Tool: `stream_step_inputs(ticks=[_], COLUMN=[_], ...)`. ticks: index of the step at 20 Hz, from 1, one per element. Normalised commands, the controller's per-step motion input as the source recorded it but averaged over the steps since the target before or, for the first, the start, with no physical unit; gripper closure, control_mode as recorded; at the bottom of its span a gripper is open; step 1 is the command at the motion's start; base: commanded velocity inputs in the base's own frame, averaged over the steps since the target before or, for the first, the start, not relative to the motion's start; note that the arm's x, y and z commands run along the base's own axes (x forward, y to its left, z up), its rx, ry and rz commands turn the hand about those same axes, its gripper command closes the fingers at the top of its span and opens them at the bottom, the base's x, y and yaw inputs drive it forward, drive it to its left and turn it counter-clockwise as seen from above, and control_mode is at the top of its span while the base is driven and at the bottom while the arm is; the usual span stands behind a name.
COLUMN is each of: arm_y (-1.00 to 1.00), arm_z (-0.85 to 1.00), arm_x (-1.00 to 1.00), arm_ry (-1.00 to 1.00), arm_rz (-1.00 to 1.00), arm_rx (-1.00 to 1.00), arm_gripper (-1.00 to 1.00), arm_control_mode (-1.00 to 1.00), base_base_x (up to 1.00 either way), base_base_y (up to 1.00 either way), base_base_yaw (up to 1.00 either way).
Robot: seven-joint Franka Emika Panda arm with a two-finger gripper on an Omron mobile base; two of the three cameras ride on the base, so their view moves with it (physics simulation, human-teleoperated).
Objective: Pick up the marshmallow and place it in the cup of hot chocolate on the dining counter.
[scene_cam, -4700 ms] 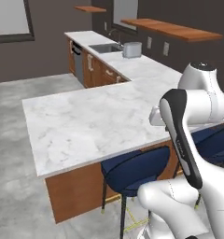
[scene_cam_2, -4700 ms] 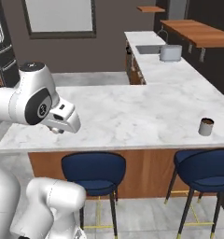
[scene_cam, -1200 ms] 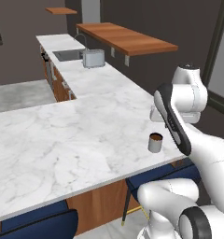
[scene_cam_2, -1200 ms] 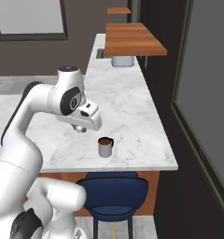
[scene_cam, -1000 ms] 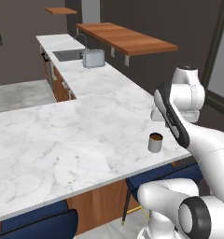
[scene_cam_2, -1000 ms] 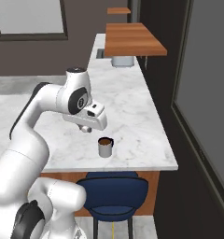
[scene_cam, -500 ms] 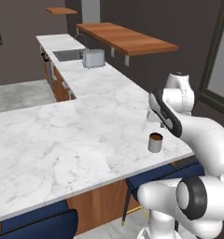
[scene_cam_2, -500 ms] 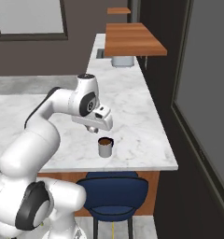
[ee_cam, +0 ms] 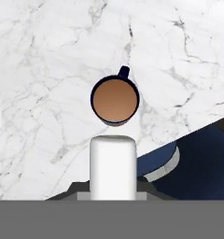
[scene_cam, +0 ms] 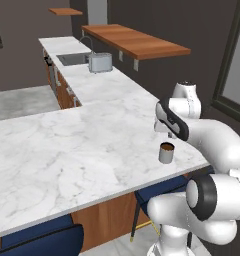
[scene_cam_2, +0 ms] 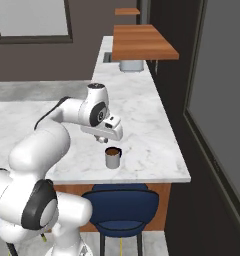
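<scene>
The marshmallow (ee_cam: 112, 165) is a white soft-edged block held between my gripper's dark fingers; my gripper (ee_cam: 112, 186) is shut on it. The cup of hot chocolate (ee_cam: 115, 101) lies just beyond it in the hand view, brown liquid showing inside a dark rim with a small handle. On the dining counter (scene_cam: 67, 150) the grey cup (scene_cam: 166, 152) stands near the front right corner, and my gripper (scene_cam: 169, 135) hangs a little above and behind it. From the right base view, my gripper (scene_cam_2: 103, 139) is above and just left of the cup (scene_cam_2: 112, 157).
The counter's front edge runs close to the cup, with a dark blue stool (scene_cam_2: 123, 205) below it. A silver toaster (scene_cam: 100, 62) and a sink (scene_cam: 74, 58) sit far back on the side counter. A brown wooden shelf (scene_cam: 134, 41) hangs on the right wall.
Over the last second the arm has stretched forward and down, carrying the gripper with the marshmallow closer to the cup. The cup has not moved.
</scene>
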Motion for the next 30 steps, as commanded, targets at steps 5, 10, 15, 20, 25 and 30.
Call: stream_step_inputs(ticks=[5, 10, 15, 20, 25, 30], arm_y=[-0.04, -0.04, -0.02, -0.06, -0.11, -0.09], arm_z=[-0.22, -0.29, -0.21, -0.17, -0.16, -0.18], arm_x=[0.18, 0.25, 0.28, 0.22, 0.15, 0.03], arm_ry=[0.0, 0.0, 0.01, 0.03, 0.03, 0.01], arm_rz=[0.0, 0.0, 0.0, 0.0, 0.0, 0.0], arm_rx=[0.0, 0.0, 0.0, 0.0, 0.0, 0.0], arm_gripper=[1.0, 1.0, 1.0, 1.0, 1.0, 1.0], arm_control_mode=[-1.0, -1.0, -1.0, -1.0, -1.0, -1.0], base_base_x=[0.0, 0.0, 0.0, 0.0, 0.0, 0.0], base_base_y=[0.0, 0.0, 0.0, 0.0, 0.0, 0.0], base_base_yaw=[0.0, 0.0, 0.0, 0.0, 0.0, 0.0])
